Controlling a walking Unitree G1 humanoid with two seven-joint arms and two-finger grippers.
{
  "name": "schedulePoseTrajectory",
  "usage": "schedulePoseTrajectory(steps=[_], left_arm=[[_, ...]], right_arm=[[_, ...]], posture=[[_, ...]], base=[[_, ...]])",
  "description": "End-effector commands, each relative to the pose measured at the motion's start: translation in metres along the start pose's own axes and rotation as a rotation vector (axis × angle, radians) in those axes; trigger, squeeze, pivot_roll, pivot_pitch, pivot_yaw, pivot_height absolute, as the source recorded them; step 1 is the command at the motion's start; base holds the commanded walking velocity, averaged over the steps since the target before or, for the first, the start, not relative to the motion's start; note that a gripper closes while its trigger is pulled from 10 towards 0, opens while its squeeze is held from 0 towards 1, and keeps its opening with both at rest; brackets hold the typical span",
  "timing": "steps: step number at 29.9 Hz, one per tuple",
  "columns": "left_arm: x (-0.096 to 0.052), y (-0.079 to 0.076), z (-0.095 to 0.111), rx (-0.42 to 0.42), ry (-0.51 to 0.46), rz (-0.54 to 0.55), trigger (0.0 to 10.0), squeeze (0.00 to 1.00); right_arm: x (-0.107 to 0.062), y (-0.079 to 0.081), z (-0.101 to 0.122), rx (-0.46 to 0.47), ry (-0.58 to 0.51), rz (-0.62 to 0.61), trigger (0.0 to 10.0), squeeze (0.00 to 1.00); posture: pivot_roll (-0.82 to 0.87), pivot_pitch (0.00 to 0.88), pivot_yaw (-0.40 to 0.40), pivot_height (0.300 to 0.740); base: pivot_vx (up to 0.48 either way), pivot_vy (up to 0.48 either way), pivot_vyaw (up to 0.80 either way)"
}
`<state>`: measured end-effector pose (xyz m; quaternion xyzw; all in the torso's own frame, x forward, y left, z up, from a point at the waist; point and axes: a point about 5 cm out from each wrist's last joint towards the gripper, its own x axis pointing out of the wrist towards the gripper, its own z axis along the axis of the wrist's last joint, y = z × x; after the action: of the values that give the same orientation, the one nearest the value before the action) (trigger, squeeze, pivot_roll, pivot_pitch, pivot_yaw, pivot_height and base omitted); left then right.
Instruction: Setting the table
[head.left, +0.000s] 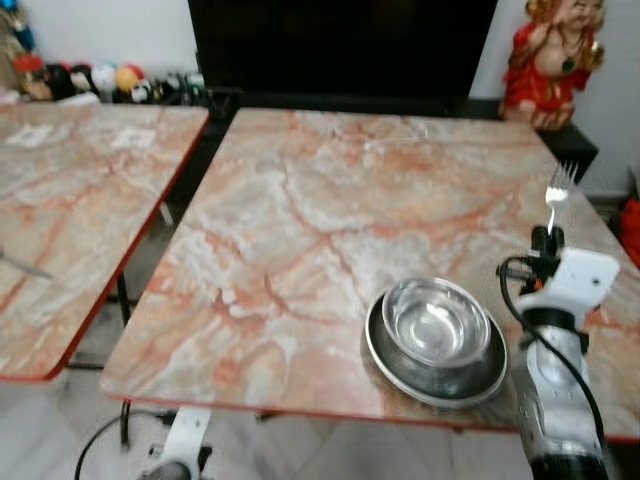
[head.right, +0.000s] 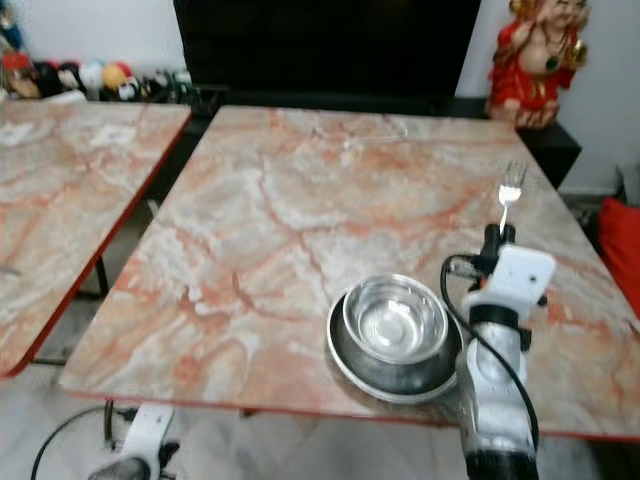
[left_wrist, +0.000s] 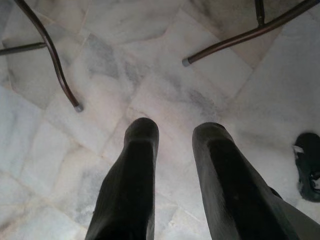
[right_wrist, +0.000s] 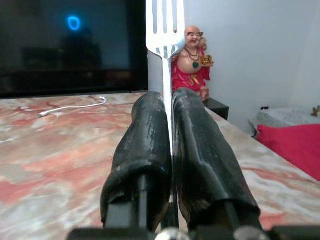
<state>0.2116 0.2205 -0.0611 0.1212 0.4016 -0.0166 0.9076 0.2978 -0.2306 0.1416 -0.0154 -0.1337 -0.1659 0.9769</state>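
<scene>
Nearest, low at the desk's front edge: left end effector (left_wrist: 172, 165), hanging idle over pale marble floor tiles (left_wrist: 100, 75), black fingers parted with nothing between them. Just past that edge, on the pink-veined marble desk (head.left: 300, 230): a steel bowl (head.left: 436, 320) nested in a shallow steel plate (head.left: 385, 365), both near the middle of the front edge. Immediately right of the plate: right end effector (right_wrist: 167, 145), raised above the desktop and clamped tight on a steel fork (right_wrist: 165, 30) (handle pinched between the fingers, tines pointing up and away). Farther back on the desk: a thin white cable (right_wrist: 75, 106). Off to the left: a second marble desk (head.left: 70, 200), apart from the first. Beyond the far edge: a dark TV screen (head.left: 340, 45) and a red laughing Buddha figurine (head.left: 553, 60) at the right. No readable writing or brand marks anywhere.
</scene>
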Motion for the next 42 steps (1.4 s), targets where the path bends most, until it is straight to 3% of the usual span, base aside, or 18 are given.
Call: schedulePoseTrajectory(steps=[1, 8, 28, 32, 42], left_arm=[[-0.001, -0.001, -0.004, -0.002, 0.014, -0.001, 10.0, 0.00], [-0.001, -0.001, -0.004, 0.025, 0.015, -0.001, 10.0, 0.00], [-0.002, 0.000, -0.010, -0.006, 0.035, 0.007, 10.0, 0.00], [-0.002, 0.000, -0.011, -0.009, 0.038, 0.008, 10.0, 0.00], [-0.002, -0.001, -0.011, -0.009, 0.041, 0.003, 10.0, 0.00]], right_arm=[[0.004, 0.000, 0.008, 0.003, -0.028, -0.003, 10.0, 0.00], [0.005, -0.006, 0.008, -0.011, -0.026, -0.016, 10.0, 0.00], [0.008, -0.011, 0.012, -0.045, -0.003, -0.031, 10.0, 0.00], [0.010, -0.028, 0.005, -0.108, 0.116, -0.106, 10.0, 0.00], [0.020, -0.077, 0.014, -0.085, 0.292, -0.185, 10.0, 0.00]], posture=[[0.03, 0.000, -0.014, 0.740], [0.03, 0.000, -0.016, 0.740], [0.03, 0.000, -0.022, 0.740], [0.03, 0.000, -0.023, 0.740], [0.02, 0.000, -0.019, 0.740]], base=[[0.000, 0.000, 0.00], [0.000, -0.135, 0.00], [0.000, -0.056, 0.00], [0.000, 0.000, 0.00], [0.000, 0.000, 0.00]])
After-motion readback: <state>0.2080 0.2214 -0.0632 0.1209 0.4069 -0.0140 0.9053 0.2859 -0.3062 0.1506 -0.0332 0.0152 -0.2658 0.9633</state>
